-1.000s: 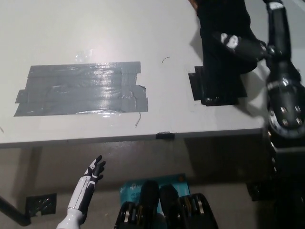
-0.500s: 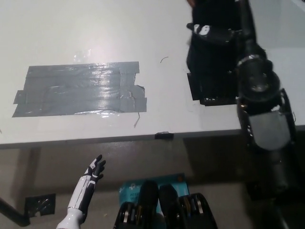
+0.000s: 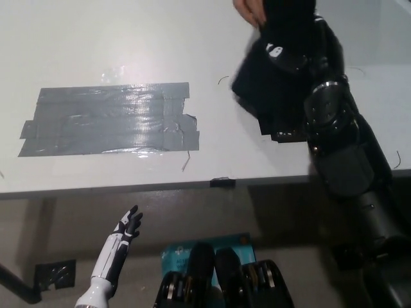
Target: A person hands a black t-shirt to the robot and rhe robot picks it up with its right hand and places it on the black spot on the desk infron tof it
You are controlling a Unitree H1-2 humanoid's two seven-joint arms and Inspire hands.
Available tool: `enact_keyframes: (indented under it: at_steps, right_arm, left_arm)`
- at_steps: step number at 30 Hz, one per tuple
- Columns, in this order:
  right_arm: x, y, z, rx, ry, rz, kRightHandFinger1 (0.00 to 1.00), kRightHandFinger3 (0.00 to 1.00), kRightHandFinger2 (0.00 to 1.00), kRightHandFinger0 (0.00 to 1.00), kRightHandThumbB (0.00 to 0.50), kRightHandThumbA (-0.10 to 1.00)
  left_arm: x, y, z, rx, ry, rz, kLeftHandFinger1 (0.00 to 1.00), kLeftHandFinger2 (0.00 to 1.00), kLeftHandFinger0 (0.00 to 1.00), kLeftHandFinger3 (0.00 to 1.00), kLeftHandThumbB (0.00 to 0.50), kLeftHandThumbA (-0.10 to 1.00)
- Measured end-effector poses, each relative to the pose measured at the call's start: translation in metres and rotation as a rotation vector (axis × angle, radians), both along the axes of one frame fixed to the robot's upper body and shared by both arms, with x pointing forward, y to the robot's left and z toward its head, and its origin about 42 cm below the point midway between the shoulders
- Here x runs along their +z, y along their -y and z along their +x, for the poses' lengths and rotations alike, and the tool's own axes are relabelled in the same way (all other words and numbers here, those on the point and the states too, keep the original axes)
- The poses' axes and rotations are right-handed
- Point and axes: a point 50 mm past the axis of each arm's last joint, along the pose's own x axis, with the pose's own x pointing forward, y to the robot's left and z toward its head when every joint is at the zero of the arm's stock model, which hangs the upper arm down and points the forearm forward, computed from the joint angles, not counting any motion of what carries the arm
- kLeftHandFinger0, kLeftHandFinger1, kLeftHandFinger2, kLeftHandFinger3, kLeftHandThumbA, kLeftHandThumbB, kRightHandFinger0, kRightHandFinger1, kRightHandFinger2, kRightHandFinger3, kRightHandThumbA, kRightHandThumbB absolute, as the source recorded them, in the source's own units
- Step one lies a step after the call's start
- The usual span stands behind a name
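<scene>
A black t-shirt (image 3: 260, 90) hangs over the desk's far right, held at the top by a person's hand (image 3: 247, 11). My black right hand (image 3: 282, 54) is pressed into the cloth near its top and looks closed on it; black fingers against black cloth are hard to make out. The shirt's lower part bulges left and covers most of the black spot (image 3: 279, 131), whose lower edge shows on the white desk (image 3: 128, 183). My white left hand (image 3: 125, 232) rests open below the desk's front edge at lower left.
A large patch of grey tape (image 3: 109, 122) lies on the desk's left half. A small black clip (image 3: 223, 182) sits on the front edge. A teal object (image 3: 241, 247) lies on the floor below.
My right arm has swung left and forward across the shirt, and the shirt has shifted left with it. The person's hand now shows at the top. The left hand has not moved.
</scene>
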Motion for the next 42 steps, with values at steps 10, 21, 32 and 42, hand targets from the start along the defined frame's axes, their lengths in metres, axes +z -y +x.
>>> enact_keyframes:
  at_steps: [10,21,32,42]
  right_arm:
    - [0.05,0.014,-0.027,-0.038,0.247,0.03,0.57,0.92,0.94,0.08,0.165,-0.1]
    - [0.027,0.025,-0.023,-0.056,0.206,-0.069,0.39,0.83,0.88,0.0,0.185,-0.1]
    - [-0.089,0.019,-0.014,0.018,-0.071,-0.301,0.5,0.89,0.97,0.01,0.223,-0.1]
    - [-0.1,0.012,0.001,0.139,-0.116,-0.564,1.0,1.0,1.0,1.0,0.44,0.46]
  left_arm:
    - [0.002,0.001,0.004,-0.004,0.008,-0.001,1.0,1.0,1.0,1.0,0.5,1.0]
    - [0.003,0.001,0.004,-0.009,0.009,0.006,1.0,1.0,1.0,1.0,0.499,1.0]
    - [0.008,0.002,0.011,-0.015,0.025,0.008,1.0,1.0,1.0,1.0,0.499,1.0]
    - [0.008,0.003,0.011,-0.023,0.022,0.008,1.0,1.0,1.0,1.0,0.485,1.0]
